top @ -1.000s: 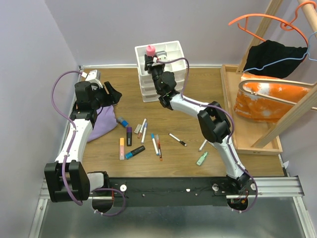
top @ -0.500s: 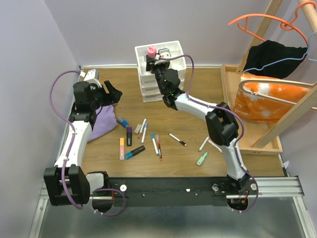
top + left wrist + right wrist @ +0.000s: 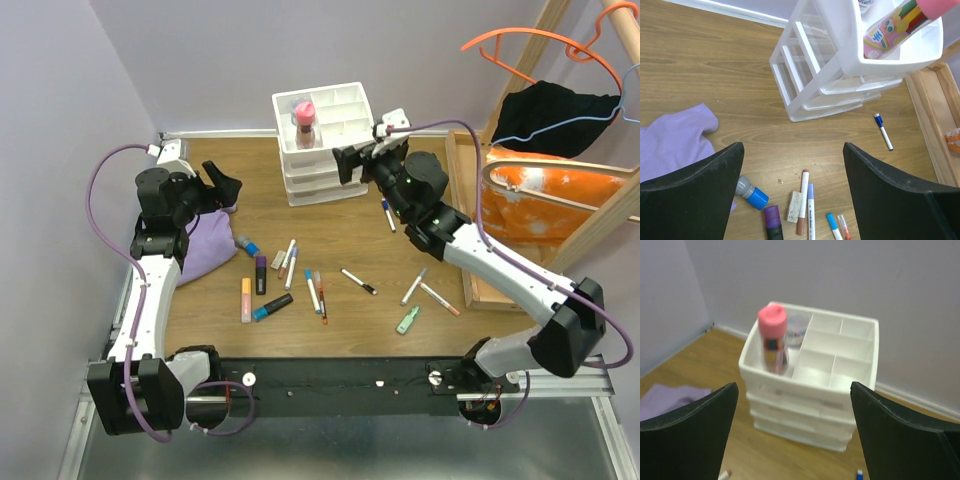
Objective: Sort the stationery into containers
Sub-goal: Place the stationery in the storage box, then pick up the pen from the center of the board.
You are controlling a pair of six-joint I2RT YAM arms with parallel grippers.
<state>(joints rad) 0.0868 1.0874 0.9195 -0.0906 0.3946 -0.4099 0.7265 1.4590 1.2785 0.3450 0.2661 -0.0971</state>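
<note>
Tube (image 3: 891, 26) label colourful, writing illegible

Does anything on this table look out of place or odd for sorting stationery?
Yes. A crumpled purple cloth lies on the table, far left; it is not stationery. In the white organiser, a pink-capped tube sticks up well above the rim.
</note>
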